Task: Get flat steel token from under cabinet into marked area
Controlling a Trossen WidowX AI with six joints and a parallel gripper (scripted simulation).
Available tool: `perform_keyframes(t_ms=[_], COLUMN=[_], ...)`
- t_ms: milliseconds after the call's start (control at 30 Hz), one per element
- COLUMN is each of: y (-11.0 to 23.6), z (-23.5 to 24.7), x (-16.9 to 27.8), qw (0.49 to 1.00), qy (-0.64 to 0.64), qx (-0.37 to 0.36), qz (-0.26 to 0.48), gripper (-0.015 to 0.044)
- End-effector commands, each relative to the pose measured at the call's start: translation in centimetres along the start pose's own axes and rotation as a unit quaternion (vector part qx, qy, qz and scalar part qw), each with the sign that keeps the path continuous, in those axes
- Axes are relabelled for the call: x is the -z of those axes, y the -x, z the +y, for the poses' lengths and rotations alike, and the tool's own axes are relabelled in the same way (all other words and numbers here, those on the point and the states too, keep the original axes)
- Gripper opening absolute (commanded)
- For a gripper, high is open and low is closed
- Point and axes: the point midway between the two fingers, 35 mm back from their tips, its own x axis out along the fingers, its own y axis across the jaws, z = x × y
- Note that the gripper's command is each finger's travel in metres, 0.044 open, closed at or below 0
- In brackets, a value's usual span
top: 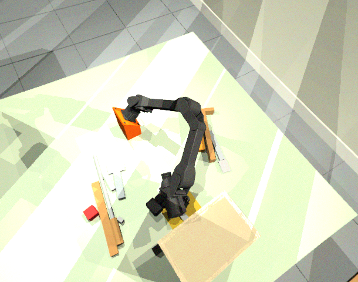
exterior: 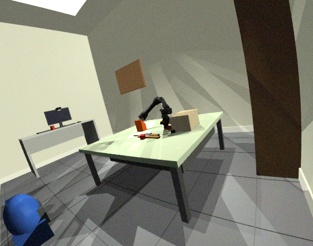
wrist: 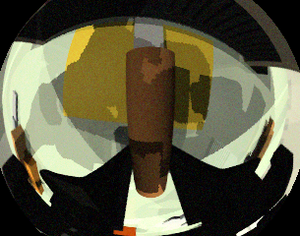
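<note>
My gripper (top: 174,212) (exterior: 165,126) (wrist: 149,148) is shut on a brown wooden stick (wrist: 150,112) and is low over the yellow marked area (top: 195,204) (wrist: 97,86) in front of the tan cabinet (top: 209,242) (exterior: 184,121). In the wrist view the stick points across the yellow area to the dark gap under the cabinet. A small grey piece (wrist: 149,31) (top: 184,216) shows just past the stick's far end at the cabinet's foot. I cannot tell whether it is the steel token or part of the stick. In the top view the arm hides the stick.
Wooden sticks (top: 208,136) and a grey bar (top: 220,157) lie right of the arm. On the left lie a long wooden stick (top: 108,221), a thin white rod (top: 101,178), a grey T-piece (top: 119,185) and a red cube (top: 90,212). A black cube (top: 156,249) sits by the cabinet's corner. An orange block (top: 129,126) stands at the arm's foot.
</note>
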Motion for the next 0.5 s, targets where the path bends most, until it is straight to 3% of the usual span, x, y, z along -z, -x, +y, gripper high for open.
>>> perform_keyframes(t_ms=[0,467], y=[-0.1,-0.1], z=[0.5,0.4], x=[0.0,1.0], qw=[1.0,1.0], qy=[0.003,0.003], qx=[-0.002,-0.002], qz=[0.0,0.0], gripper=[0.0,0.0])
